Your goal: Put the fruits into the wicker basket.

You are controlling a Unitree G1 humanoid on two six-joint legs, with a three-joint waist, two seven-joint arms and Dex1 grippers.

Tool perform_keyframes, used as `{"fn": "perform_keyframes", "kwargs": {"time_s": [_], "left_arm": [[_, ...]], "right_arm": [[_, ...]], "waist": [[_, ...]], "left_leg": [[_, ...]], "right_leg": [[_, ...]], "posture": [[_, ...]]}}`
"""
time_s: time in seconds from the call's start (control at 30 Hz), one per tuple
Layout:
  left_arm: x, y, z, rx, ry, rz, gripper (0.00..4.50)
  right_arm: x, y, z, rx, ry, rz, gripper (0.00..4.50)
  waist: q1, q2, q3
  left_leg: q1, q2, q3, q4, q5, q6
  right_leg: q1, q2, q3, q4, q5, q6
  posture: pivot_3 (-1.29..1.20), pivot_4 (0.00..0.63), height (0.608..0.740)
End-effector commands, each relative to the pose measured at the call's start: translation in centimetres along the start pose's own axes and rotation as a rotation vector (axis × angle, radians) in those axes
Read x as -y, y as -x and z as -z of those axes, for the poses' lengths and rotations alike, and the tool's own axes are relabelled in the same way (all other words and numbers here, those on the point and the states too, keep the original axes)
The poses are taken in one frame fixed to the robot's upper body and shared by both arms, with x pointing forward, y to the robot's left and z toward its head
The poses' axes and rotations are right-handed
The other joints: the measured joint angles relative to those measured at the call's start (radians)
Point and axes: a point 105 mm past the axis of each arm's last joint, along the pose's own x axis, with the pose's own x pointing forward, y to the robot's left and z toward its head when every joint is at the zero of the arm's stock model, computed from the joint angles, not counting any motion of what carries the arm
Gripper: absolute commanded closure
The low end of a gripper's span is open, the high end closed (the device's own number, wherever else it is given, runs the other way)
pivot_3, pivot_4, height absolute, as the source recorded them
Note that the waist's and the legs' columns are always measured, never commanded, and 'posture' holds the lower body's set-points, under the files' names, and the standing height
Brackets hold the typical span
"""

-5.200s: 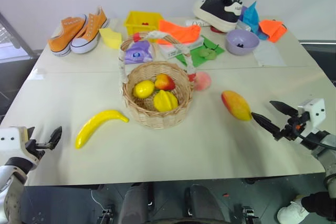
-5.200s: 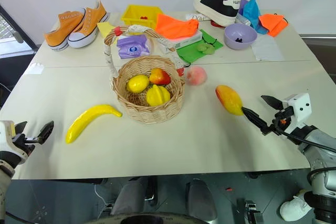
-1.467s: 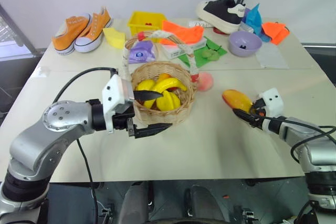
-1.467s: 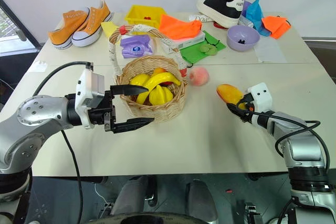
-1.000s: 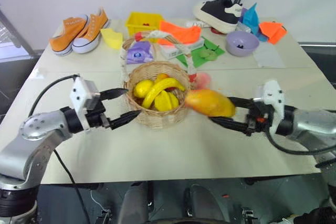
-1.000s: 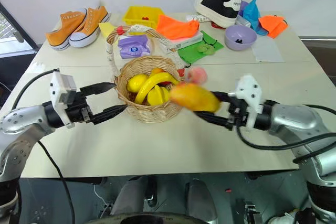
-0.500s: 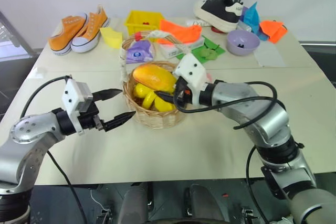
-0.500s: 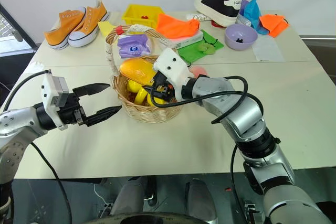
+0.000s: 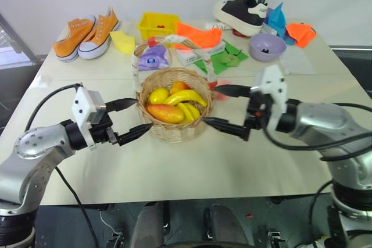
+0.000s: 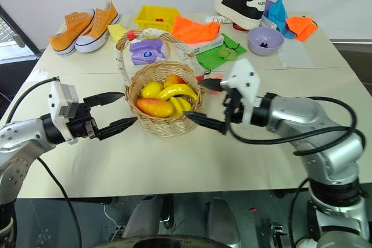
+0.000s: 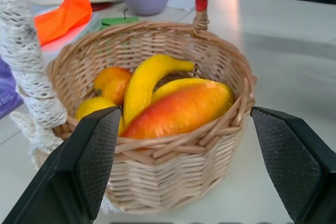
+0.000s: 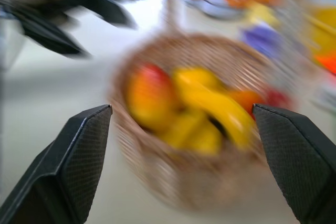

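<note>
The mango (image 9: 165,112) left the right claw (image 9: 225,107) and lay in the wicker basket (image 9: 173,130), just ahead of that claw's tips. The right claw drew back from over the basket with fingers spread and empty.

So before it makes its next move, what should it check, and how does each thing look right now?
1. Mango lying inside the basket: ok.
2. Banana inside the basket: ok.
3. Right pincer open and empty: ok.
4. Left pincer open and empty: ok.
5. Peach in the basket: not ok, it sits on the table, mostly hidden behind the right pincer.
6. Basket upright: ok.
</note>
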Motion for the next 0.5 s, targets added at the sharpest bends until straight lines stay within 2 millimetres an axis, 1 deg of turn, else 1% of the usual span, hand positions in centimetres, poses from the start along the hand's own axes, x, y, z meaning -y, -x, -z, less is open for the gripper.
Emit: {"fn": "perform_keyframes", "kwargs": {"time_s": [0.03,0.1,0.23,0.4,0.5], "left_arm": [[0.7,-0.7,-1.0,0.035,-0.021,0.035,0.26],[0.7,-0.8,-1.0,0.037,-0.021,0.038,0.26],[0.6,-1.0,-1.0,0.036,-0.023,0.044,0.26],[0.7,-0.8,-1.2,0.038,-0.028,0.038,0.26],[0.9,-0.8,-1.3,0.040,-0.028,0.036,0.26]], "right_arm": [[4.1,-0.2,3.2,-0.086,0.024,0.208,0.06],[4.8,-0.8,4.1,-0.100,0.037,0.233,0.06],[7.0,-3.8,5.5,-0.089,0.014,0.345,0.06],[8.5,-6.7,5.6,-0.040,-0.035,0.387,0.06],[8.8,-7.8,5.8,-0.040,-0.038,0.395,0.06]], "waist": [[-0.003,0.000,0.000],[-0.004,0.001,0.000],[-0.012,0.002,0.001],[0.000,0.002,0.002],[0.003,0.002,0.002]], "left_leg": [[0.000,0.000,0.000,0.000,0.000,0.000],[0.000,0.000,0.000,0.000,0.000,0.000],[-0.001,0.002,0.001,-0.001,0.001,-0.001],[-0.001,0.002,0.001,0.000,0.001,-0.001],[-0.001,0.001,0.001,0.001,0.001,-0.001]], "right_leg": [[0.000,0.000,0.000,0.000,0.000,0.000],[-0.001,0.001,0.000,0.000,0.000,0.000],[-0.003,0.004,0.001,0.002,0.002,0.003],[-0.003,0.005,0.000,0.002,0.002,0.004],[-0.003,0.005,0.000,0.003,0.002,0.004]], "posture": [[0.00,0.150,0.733],[0.00,0.150,0.733],[0.00,0.150,0.733],[0.00,0.150,0.733],[0.00,0.150,0.733]]}}
